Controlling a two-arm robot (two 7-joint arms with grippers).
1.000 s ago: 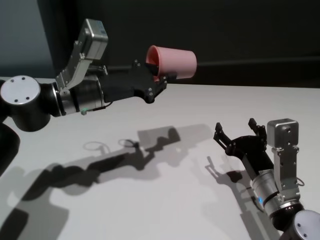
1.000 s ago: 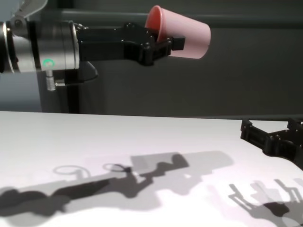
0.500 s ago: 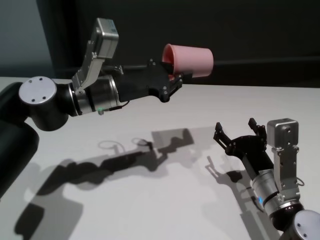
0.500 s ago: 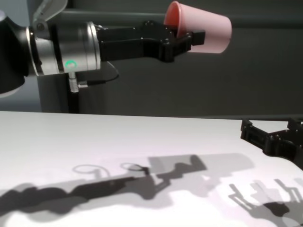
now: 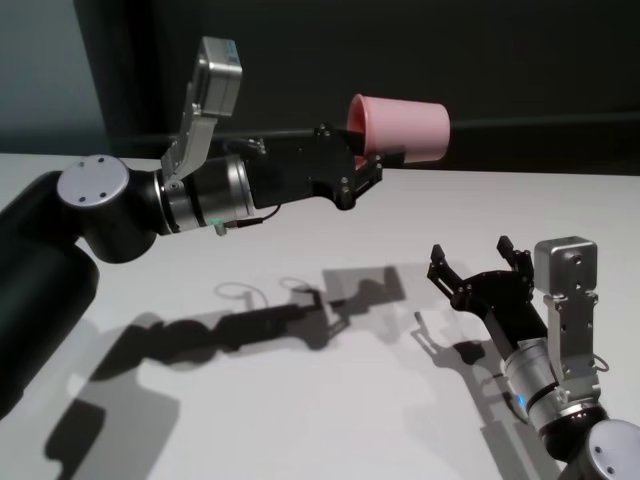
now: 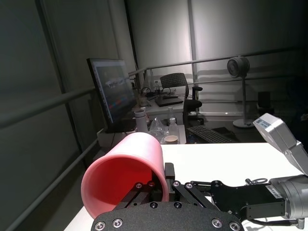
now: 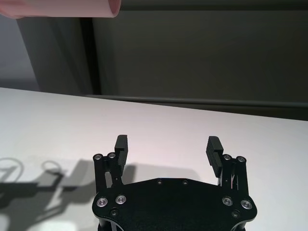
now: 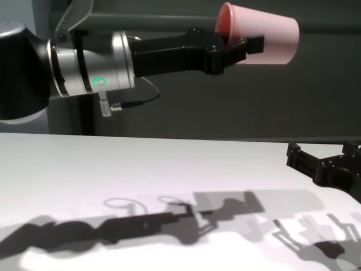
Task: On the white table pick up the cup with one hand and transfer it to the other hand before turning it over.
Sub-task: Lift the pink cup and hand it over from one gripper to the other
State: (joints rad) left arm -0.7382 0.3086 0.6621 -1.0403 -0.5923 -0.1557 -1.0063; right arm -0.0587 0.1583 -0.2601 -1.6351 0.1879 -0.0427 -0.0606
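Waiting low over the white surface (image 5: 300,400), the right hand (image 5: 478,262) holds its fingers spread and empty, pointing level. Beyond and above it, the left hand (image 5: 365,165) pinches the pink cup's (image 5: 405,128) rim, with the cup lying sideways in the air, base toward the right. A good handover likely brings that free base between the spread fingers before the rim grip lets go.

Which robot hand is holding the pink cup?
The left gripper, up in the air, is shut on the rim of the pink cup, which lies sideways. The right gripper is low over the white table, open and holding nothing.
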